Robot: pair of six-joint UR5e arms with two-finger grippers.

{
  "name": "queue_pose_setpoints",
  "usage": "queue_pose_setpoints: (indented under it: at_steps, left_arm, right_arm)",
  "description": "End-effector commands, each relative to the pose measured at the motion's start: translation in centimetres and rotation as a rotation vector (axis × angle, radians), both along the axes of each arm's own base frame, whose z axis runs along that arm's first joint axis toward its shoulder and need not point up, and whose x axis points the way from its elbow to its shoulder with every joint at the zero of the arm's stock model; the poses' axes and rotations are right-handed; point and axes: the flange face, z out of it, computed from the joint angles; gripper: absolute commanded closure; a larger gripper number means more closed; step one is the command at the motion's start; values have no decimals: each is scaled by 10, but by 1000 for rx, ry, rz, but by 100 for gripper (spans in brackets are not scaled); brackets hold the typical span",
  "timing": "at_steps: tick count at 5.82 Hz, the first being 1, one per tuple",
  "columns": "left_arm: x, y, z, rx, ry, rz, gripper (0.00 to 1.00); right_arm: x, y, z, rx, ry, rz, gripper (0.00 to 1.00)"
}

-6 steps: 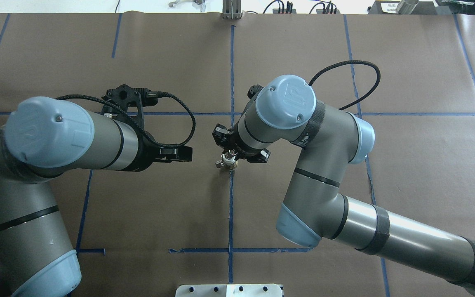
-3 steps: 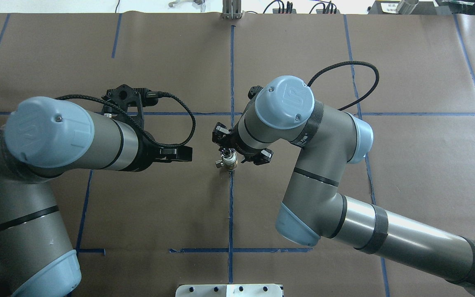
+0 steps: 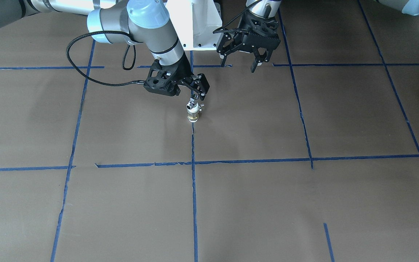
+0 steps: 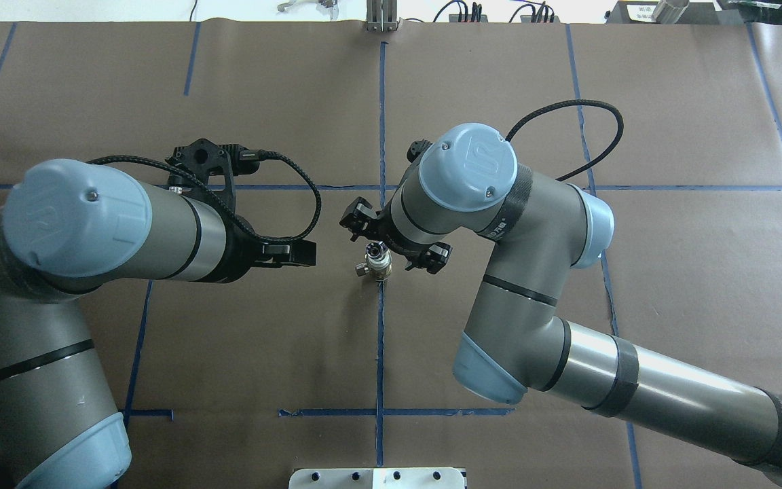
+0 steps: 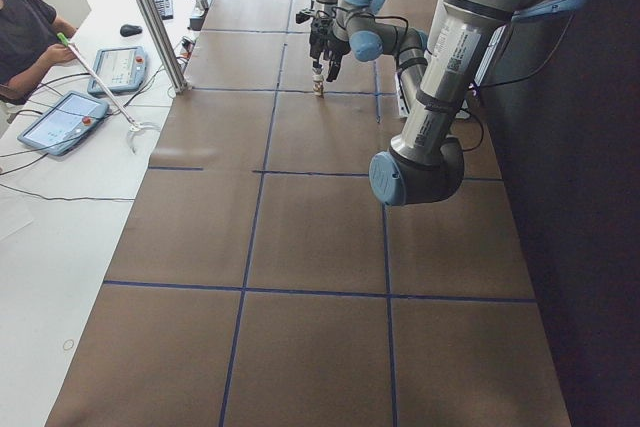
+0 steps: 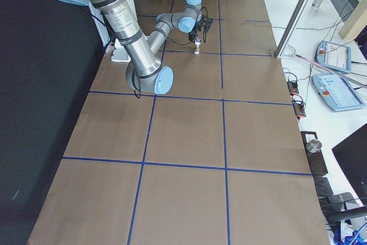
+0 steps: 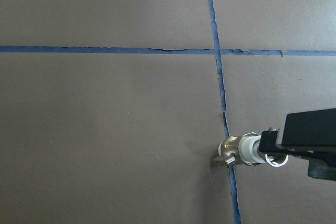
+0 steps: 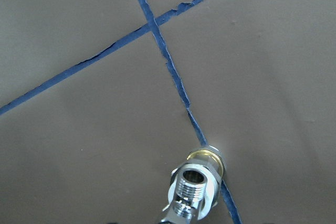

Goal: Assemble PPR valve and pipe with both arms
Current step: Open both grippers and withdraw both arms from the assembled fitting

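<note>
We judge the joint made: the PPR valve [image 3: 193,106] stands atop the pipe [image 3: 193,116] (upright, unaided). Our right gripper [image 3: 198,95] hangs spread above it, and our left gripper [image 3: 239,66] is spread and empty.

Overhead: the right arm [image 4: 472,163] covers most of the right gripper [image 4: 387,244] and the left arm [image 4: 92,217] covers most of the left gripper [image 3: 239,66], so neither pair of jaws reads in full there. Right wrist view: the PPR valve [image 8: 191,195] runs off the bottom edge and hides the pipe [image 8: 209,156] bar a brass rim; left wrist view: the right edge cuts off the right gripper's finger [image 7: 315,129], which masks the valve's top end. Both side views: valve and pipe too small to separate.
</note>
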Motion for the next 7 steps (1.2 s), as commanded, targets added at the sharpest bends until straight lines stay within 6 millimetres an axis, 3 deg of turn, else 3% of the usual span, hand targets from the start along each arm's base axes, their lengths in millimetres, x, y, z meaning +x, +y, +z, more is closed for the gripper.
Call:
queue_pose_setpoints:
  at_steps: [1, 2, 4, 5, 7]
  left_arm:
    - [-15, 9, 28, -11, -35, 18, 0]
    - [-31, 4, 47, -6, -63, 78, 0]
    - [-90, -18, 110, 61, -173, 181, 0]
    - [-130, -33, 142, 87, -211, 232, 0]
    - [-228, -57, 201, 126, -242, 308, 0]
  right_arm:
    - [62, 1, 13, 13, -33, 30, 0]
    - [129, 9, 61, -4, -24, 16, 0]
    - [280, -15, 171, 147, 55, -140, 0]
    - [357, -20, 237, 246, 108, -211, 0]
    - [464, -17, 340, 377, 222, -279, 0]
